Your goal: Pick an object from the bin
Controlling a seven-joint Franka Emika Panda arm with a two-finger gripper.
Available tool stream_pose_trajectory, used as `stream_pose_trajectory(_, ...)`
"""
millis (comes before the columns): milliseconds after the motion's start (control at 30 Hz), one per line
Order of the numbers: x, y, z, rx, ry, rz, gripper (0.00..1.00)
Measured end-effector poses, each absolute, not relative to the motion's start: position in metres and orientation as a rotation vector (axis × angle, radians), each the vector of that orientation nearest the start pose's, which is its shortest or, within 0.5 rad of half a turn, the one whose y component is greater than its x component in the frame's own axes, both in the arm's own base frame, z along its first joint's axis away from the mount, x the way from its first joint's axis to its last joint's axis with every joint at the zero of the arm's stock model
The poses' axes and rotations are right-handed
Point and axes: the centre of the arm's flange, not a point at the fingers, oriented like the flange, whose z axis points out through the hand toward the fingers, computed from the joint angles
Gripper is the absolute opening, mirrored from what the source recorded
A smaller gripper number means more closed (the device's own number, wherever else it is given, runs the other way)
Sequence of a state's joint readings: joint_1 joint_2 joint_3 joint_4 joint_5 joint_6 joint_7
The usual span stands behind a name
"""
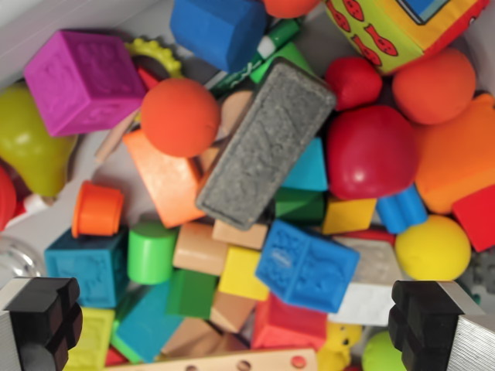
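I look straight down into a bin packed with toys. A grey felt eraser block (pixel 267 143) lies tilted across the middle, on top of other pieces. Beside it sit an orange ball (pixel 180 117), a big red ball (pixel 371 151), a blue embossed cube (pixel 307 265) and a magenta cube (pixel 85 79). My gripper (pixel 236 328) hangs open above the pile. Its black left fingertip (pixel 48 321) and right fingertip (pixel 427 325) show at the bottom corners, wide apart with nothing held between them.
The bin's white wall (pixel 46 19) runs along the top left. Also in the pile: a yellow ball (pixel 431 247), a green cylinder (pixel 151 251), an orange cup (pixel 98 209), a soft patterned cube (pixel 402 27), a lime pear shape (pixel 27 143) and several wooden blocks.
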State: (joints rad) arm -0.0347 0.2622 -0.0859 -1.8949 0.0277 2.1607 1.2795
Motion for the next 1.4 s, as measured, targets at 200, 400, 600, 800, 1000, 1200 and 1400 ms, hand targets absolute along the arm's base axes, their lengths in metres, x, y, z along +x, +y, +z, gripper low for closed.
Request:
stream_pose_trajectory(200,0.614,-0.075,0.359,-2.302,2.135,-0.005,1.0)
stream_pose_trajectory(400,0.616,-0.081,0.349,-2.208,2.235,-0.002,1.0)
stream_pose_trajectory(600,0.619,-0.087,0.339,-2.095,2.343,0.0,1.0)
stream_pose_trajectory(800,0.622,-0.092,0.329,-1.981,2.442,0.001,1.0)
stream_pose_trajectory(1000,0.625,-0.098,0.319,-1.858,2.539,0.003,1.0)
stream_pose_trajectory(1200,0.628,-0.104,0.309,-1.738,2.624,0.004,1.0)
stream_pose_trajectory(1400,0.63,-0.108,0.297,-1.653,2.678,0.001,1.0)
